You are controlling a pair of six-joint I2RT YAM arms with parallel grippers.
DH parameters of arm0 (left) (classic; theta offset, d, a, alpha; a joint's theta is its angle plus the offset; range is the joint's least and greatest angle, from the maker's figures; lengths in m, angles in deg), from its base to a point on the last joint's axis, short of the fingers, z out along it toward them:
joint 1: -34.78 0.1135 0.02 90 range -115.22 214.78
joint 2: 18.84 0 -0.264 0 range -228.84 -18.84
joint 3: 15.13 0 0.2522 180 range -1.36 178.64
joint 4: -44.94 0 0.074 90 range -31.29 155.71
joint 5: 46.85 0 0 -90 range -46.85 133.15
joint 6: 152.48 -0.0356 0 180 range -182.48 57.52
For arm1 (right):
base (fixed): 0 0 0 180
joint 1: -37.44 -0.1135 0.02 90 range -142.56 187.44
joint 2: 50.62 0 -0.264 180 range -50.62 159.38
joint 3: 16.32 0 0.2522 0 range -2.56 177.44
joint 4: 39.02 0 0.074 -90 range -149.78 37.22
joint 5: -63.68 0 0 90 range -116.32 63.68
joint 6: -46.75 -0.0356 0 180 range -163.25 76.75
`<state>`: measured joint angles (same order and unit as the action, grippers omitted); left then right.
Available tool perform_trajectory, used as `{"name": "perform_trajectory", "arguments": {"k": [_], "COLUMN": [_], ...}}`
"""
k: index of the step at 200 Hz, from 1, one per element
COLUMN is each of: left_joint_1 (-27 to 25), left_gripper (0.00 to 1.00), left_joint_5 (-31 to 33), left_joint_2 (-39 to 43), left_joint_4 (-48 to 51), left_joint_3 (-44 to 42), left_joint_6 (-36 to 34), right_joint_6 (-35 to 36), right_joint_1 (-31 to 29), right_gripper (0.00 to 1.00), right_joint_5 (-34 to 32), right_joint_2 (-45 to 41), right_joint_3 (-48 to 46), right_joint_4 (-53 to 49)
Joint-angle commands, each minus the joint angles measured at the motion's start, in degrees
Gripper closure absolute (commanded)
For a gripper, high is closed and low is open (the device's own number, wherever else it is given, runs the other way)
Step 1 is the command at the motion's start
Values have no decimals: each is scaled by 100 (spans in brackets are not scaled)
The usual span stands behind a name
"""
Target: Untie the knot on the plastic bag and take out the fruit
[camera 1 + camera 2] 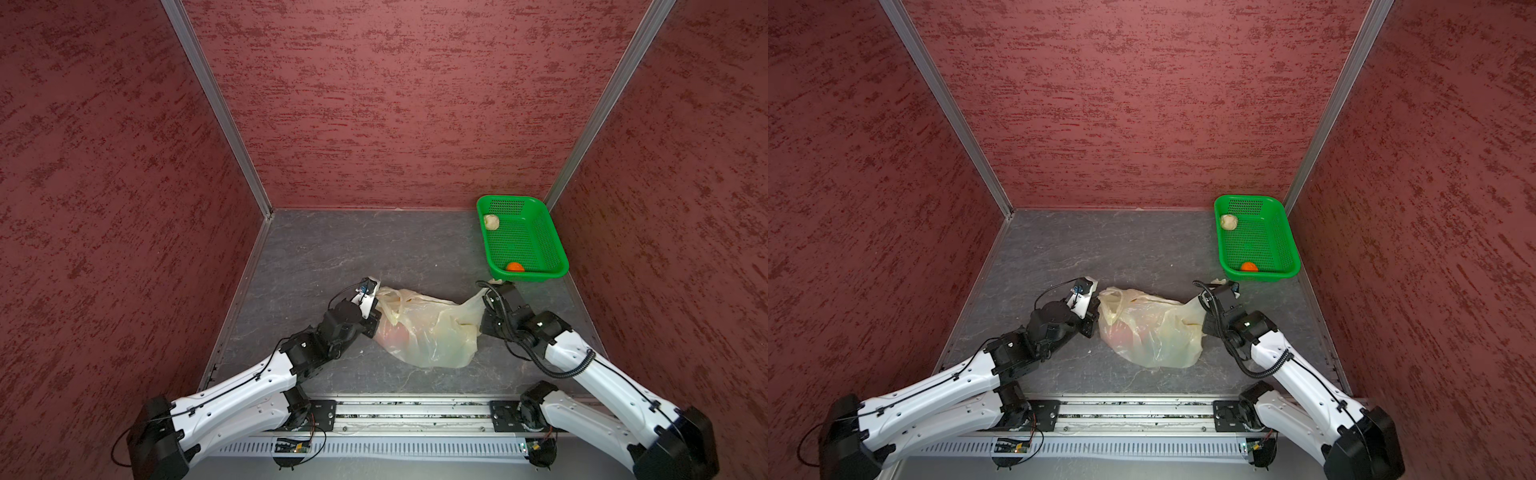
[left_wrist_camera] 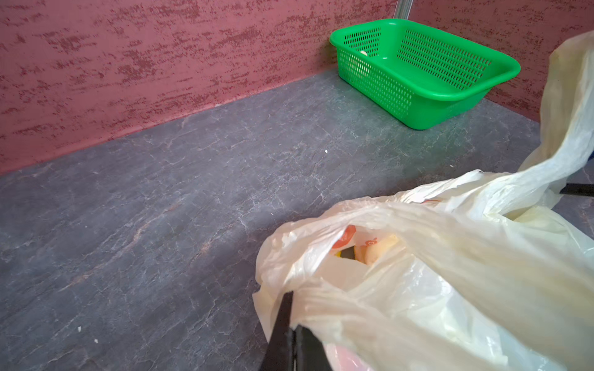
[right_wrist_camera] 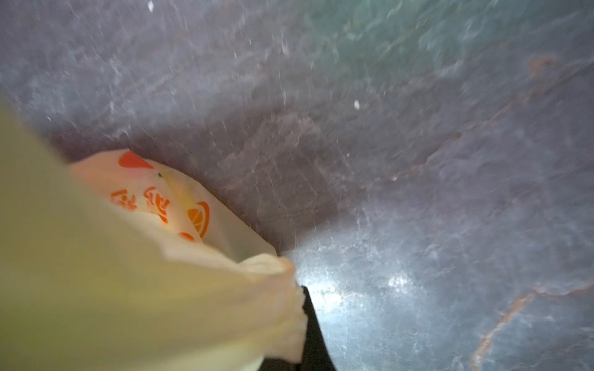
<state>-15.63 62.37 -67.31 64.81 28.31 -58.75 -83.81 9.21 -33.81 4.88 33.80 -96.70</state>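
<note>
Grey marbled tabletop [image 1: 332,249] carries the plastic bag [image 1: 424,328] stretched crosswise between both arms, the left gripper [image 2: 289,308] clamped on one handle loop [image 2: 270,273], the right gripper [image 3: 303,298] pinching the opposite one, so the fruit [image 2: 382,249] inside sits nearest the left, just on the near side of the gaping mouth [image 2: 347,253].

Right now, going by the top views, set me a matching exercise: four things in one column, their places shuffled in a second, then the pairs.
Things:
1. cream lumpy fruit
2. orange fruit
3. plastic bag
4. green basket

Places:
A. inside the basket, against its near wall
B. far right corner of the table
C. inside the basket, by its left wall toward the far end
D. middle of the table's near half

Pairs: 1-C, 2-A, 3-D, 4-B
</note>
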Motion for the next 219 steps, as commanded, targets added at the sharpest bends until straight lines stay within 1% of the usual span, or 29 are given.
{"name": "perform_trajectory", "arguments": {"k": [1,6,15,23,24,41,57,69,88,110,142,164,174,181,187,193,219], "left_joint_1": [152,184,239,290,293,385,474,537,630,680,696,698,691,699,699,696,702], "left_gripper": [100,100,100,100,100,100,100,100,100,100,100,100,100,100,100,100,100], "left_joint_5": [-322,-377,-455,-516,-520,-601,-684,-717,-745,-809,-1053,-1148,-1142,-1132,-1129,-1106,-1044], "left_joint_2": [-68,-103,-189,-282,-297,-573,-838,-964,-995,-832,-681,-711,-684,-664,-639,-614,-568], "left_joint_4": [4,-9,-30,-47,-48,-88,-117,-166,-198,-136,56,160,163,141,140,136,179], "left_joint_3": [12,60,162,278,290,558,769,867,942,972,1118,1210,1201,1192,1182,1170,1146], "left_joint_6": [125,102,56,5,1,-70,-80,-85,-62,-14,14,85,130,166,194,225,323], "right_joint_6": [-193,-144,-83,-39,-22,81,178,223,279,610,1381,2079,2361,2558,2754,2920,3639], "right_joint_1": [-4,-14,-15,-9,-10,-15,-24,-33,-33,-33,-119,-237,-291,-335,-393,-434,-629], "right_gripper": [100,94,78,66,63,47,39,36,32,29,26,23,22,21,21,20,16], "right_joint_5": [521,556,596,644,661,814,1076,1201,1160,1163,1378,1434,1402,1399,1374,1368,1349], "right_joint_2": [152,150,89,-17,-45,-235,-391,-493,-620,-222,961,2058,2537,2735,3128,3333,4034], "right_joint_3": [166,282,544,778,838,1271,1673,1937,2565,3582,5267,6662,7145,7373,7575,7686,7772], "right_joint_4": [166,40,-287,-555,-635,-1179,-1623,-1854,-2122,-2304,-2306,-2488,-2600,-2648,-2645,-2632,-2523]}}
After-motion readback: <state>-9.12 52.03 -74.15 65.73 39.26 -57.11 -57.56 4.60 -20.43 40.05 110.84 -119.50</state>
